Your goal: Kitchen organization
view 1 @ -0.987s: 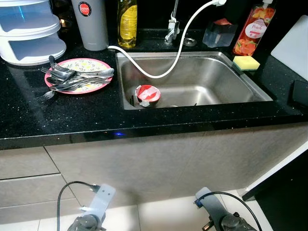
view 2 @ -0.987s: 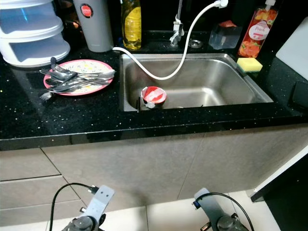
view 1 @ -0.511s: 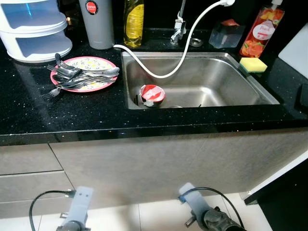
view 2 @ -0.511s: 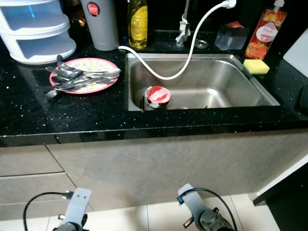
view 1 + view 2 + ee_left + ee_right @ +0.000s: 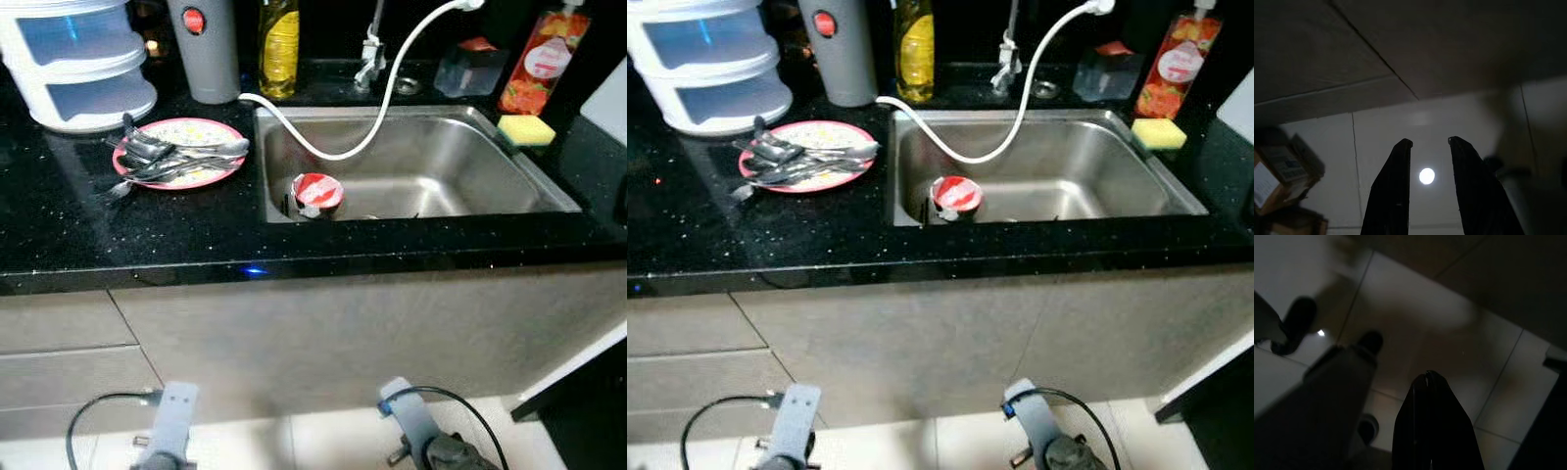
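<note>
Left eye view: cutlery-laden plate (image 5: 201,177) beside sink (image 5: 549,191) holding red cup (image 5: 317,192).

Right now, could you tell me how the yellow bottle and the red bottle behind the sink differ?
The yellow bottle stands behind the sink's left corner, beside the grey tumbler; the red bottle stands at the right, behind the yellow sponge. The yellow one holds clear yellow liquid; the red one carries a fruit-printed label. Both stand upright on the black counter.

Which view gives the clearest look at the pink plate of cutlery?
The left eye view: the pink plate with its cutlery lies sharp on the black counter. The right eye view shows the same, slightly blurrier. Both wrist views look at floor tiles.
</note>
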You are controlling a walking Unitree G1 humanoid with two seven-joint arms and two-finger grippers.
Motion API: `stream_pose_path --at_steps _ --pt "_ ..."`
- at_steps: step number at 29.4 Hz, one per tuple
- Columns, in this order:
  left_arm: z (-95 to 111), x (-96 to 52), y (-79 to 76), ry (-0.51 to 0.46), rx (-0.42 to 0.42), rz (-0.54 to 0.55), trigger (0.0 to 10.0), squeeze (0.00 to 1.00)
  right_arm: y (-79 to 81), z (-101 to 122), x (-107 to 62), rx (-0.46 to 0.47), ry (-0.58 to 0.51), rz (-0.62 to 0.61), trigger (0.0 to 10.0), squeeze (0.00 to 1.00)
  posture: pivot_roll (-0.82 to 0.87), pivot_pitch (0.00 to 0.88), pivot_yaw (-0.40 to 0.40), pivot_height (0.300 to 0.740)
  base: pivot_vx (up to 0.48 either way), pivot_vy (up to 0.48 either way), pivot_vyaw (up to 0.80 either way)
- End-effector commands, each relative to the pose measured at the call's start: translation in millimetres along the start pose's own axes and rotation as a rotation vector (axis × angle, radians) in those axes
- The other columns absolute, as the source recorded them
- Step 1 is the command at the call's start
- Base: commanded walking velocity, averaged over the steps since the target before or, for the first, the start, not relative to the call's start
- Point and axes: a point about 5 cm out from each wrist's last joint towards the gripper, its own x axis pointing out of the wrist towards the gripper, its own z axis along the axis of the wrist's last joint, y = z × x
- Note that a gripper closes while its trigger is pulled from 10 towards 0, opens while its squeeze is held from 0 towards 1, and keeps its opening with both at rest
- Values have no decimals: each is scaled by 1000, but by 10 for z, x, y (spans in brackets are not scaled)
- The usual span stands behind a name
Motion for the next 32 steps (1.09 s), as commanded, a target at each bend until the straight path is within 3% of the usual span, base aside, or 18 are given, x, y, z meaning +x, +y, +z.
stream_pose_path --at_steps 1,2,4,6,12,16,17,20,24,25,26,28,32 --pt "73 20 99 -34 -30 49 10000 0 -27 180 17 28 -71 -3 10000 0 250 0 -91 740 0 0 0" --pt "108 17 124 -62 -42 68 10000 0 -51 415 33 43 -143 -2 10000 0 264 0 -95 740 0 0 0" --pt "110 11 129 -70 -48 71 10000 0 -57 486 36 48 -165 0 10000 0 264 0 -95 740 0 0 0" --pt "56 -59 117 -106 -72 70 10000 0 -52 733 33 60 -256 17 10000 0 270 0 -77 740 0 0 0" --pt "-50 -178 28 -132 -43 24 10000 0 21 817 18 6 -326 65 10000 0 269 0 -64 740 0 0 0" --pt "30 -216 5 -192 -6 0 10000 0 42 854 -4 -32 -370 103 10000 0 272 0 -67 740 0 0 0" --pt "141 -239 -14 -256 56 -19 10000 0 -5 864 -20 -41 -384 96 10000 0 273 0 -64 740 0 0 0" --pt "249 -294 -82 -323 125 -73 10000 0 -88 874 -34 -16 -388 65 10000 0 288 0 -63 740 0 0 0" --pt "348 -427 -199 -402 209 -177 10000 0 -191 792 -33 42 -349 -11 10000 0 305 0 -53 740 0 0 0" --pt "348 -427 -199 -402 209 -177 10000 0 -191 792 -33 42 -349 -11 10000 0 305 0 -53 740 0 0 0" --pt "407 -528 -226 -437 190 -220 10000 0 -270 605 -29 124 -275 -98 10000 0 299 0 -60 740 0 0 0" --pt "407 -528 -226 -437 190 -220 10000 0 -270 605 -29 124 -275 -98 10000 0 299 0 -60 740 0 0 0" --pt "589 -686 -283 -501 185 -315 10000 0 -445 274 -74 355 -175 -259 10000 0 259 0 -26 740 0 0 0"
